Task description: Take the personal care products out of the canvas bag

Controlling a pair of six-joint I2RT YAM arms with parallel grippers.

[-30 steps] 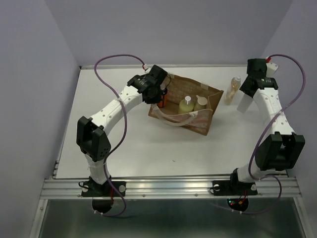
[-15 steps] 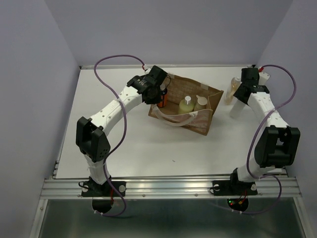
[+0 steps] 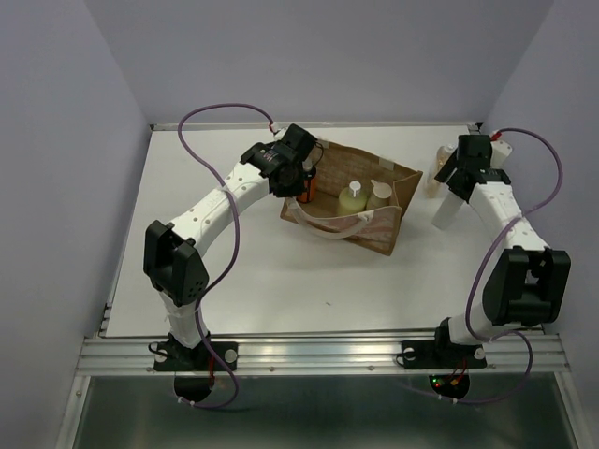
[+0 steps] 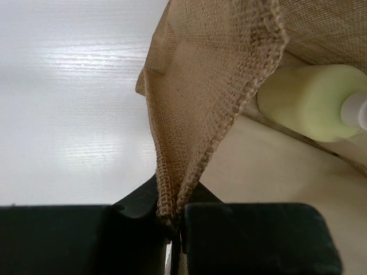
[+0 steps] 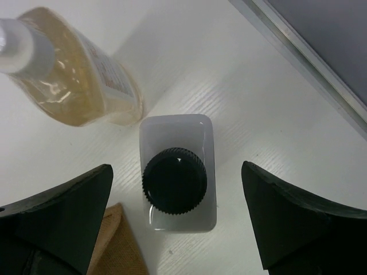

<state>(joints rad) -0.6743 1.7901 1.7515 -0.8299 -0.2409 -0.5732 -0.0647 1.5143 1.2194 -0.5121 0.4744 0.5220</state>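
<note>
Hidden: orange item under left gripper (image 3: 305, 180) unclear; only tops of pale yellow-green bottle (image 3: 352, 196) and beige bottle (image 3: 378, 195) show inside canvas bag (image 3: 371, 231) | Left gripper clamped on bag's woven rim | Right gripper (image 5: 178, 183) spread wide over white bottle (image 5: 178, 133), apart | Amber bottle (image 5: 80, 80) just beside | White table (image 3: 234, 271), lavender walls (image 3: 56, 140) | Bag mid-table

My left arm (image 3: 217, 204) and right arm (image 3: 510, 210): white shells between black joint housings (image 3: 174, 264), a purple cable (image 3: 229, 105) along each, black bases (image 3: 197, 354) on a silver rail (image 3: 318, 356). Left pincer (image 4: 172, 229) and right pincer (image 5: 178, 195) have matte black, wedge-shaped fingers (image 5: 57, 215). Small red and green lights (image 3: 445, 382) glow beneath my right base.
</note>
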